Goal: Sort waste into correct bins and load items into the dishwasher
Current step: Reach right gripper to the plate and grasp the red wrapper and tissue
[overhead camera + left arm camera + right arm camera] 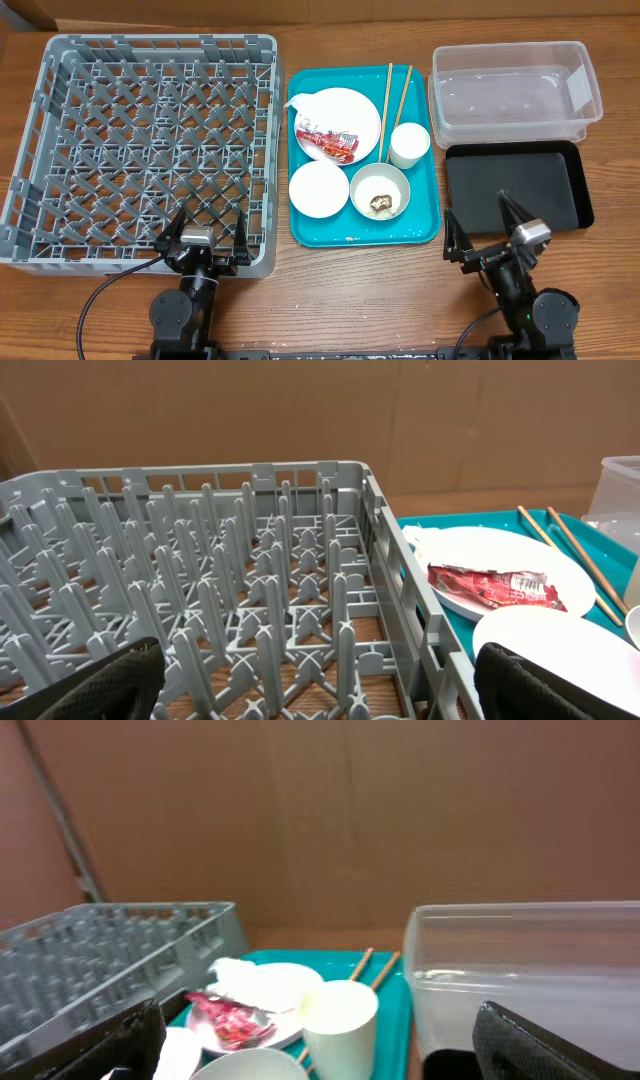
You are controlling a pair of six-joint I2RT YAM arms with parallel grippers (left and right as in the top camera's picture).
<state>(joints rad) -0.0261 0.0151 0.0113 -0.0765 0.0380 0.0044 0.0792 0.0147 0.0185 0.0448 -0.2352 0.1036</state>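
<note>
The left gripper [212,218] hangs with its black fingers spread wide and nothing between them, over the near rim of the dish rack [150,45]. The right gripper [476,206] is just as wide and also empty, over the near edge of the black tray [540,185].

At 12 o'clock from the left gripper, the rack is a large square of grey moulded plastic with lattice walls and a floor of upright pegs. At 3 o'clock from it lies a flat, glossy teal tray [425,215] with rounded corners.

On the teal tray:
- A round white plate [355,105] at the far left carries a crumpled red-and-white wrapper [328,140] and a wad of white paper [305,100].
- Two thin, pale wooden chopsticks [393,95] lie side by side at 3 o'clock from the plate, their near ends by a small white cup [409,145].
- A smooth white bowl [318,188] sits at the near left, empty.
- A second bowl [360,185] at 3 o'clock from it holds a small brown lump [381,203].

At 12 o'clock from the right gripper, the matte black tray is shallow and rectangular. Beyond it stands a clear tub [510,48] with rounded corners. All of this rests on a wood-grain table [330,300], with a brown cardboard wall [400,810] behind.
</note>
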